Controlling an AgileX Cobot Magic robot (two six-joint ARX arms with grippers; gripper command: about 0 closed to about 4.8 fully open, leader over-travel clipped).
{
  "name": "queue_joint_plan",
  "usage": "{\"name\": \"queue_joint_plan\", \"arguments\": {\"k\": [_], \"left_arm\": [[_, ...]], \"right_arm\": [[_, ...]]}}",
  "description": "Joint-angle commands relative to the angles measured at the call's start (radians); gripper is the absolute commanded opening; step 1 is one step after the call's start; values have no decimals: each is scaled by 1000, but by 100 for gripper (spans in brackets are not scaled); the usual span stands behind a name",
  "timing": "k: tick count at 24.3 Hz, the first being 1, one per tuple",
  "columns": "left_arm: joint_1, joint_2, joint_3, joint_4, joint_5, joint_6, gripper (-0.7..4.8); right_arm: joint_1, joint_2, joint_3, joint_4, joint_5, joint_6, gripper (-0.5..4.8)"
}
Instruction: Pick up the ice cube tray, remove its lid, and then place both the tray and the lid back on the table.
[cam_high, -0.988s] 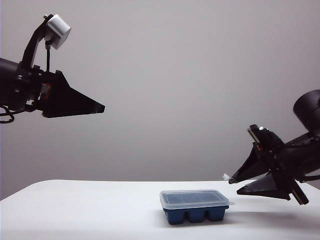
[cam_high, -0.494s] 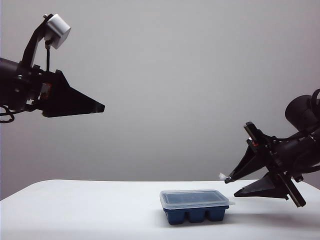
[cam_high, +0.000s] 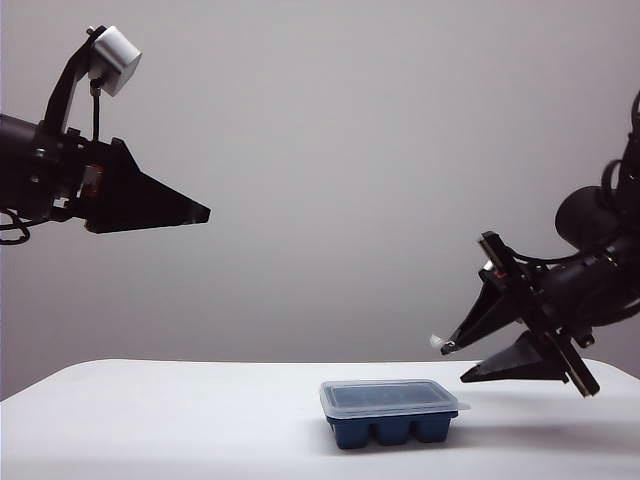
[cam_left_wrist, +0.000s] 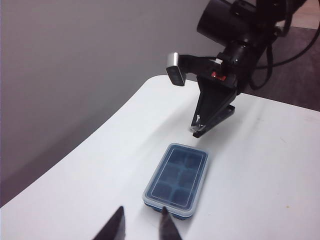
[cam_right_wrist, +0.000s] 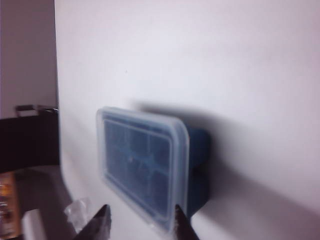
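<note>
The dark blue ice cube tray stands on the white table with the frosted lid seated on it. My right gripper hovers just above and right of the tray's right end, tilted down toward it, jaws open and empty. In the right wrist view the lid and tray side lie close ahead of the right gripper. My left gripper hangs high at the left, far from the tray. Its wrist view shows the left gripper open, empty, the lid well ahead of it.
A small whitish scrap sticks at the tip of the upper right finger. The table's far edge meets a plain grey wall. Bare tabletop surrounds the tray. The right arm reaches over the table's right end.
The right gripper has risen a little, moved left toward the tray, tilted further down and spread its jaws wider. The left arm, tray and lid have not moved.
</note>
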Motion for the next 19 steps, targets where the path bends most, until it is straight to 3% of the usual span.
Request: {"name": "queue_joint_plan", "arguments": {"k": [1,8,19], "left_arm": [[-1,-3,3,13,5,-3,89],[-1,-3,3,13,5,-4,89],[-1,-3,3,12,5,-22,89]], "right_arm": [[-2,-4,26,-69,53,-114,159],[3,-3,27,-76,80,-199,159],[4,82,27,-67,-12,-198,159]]}}
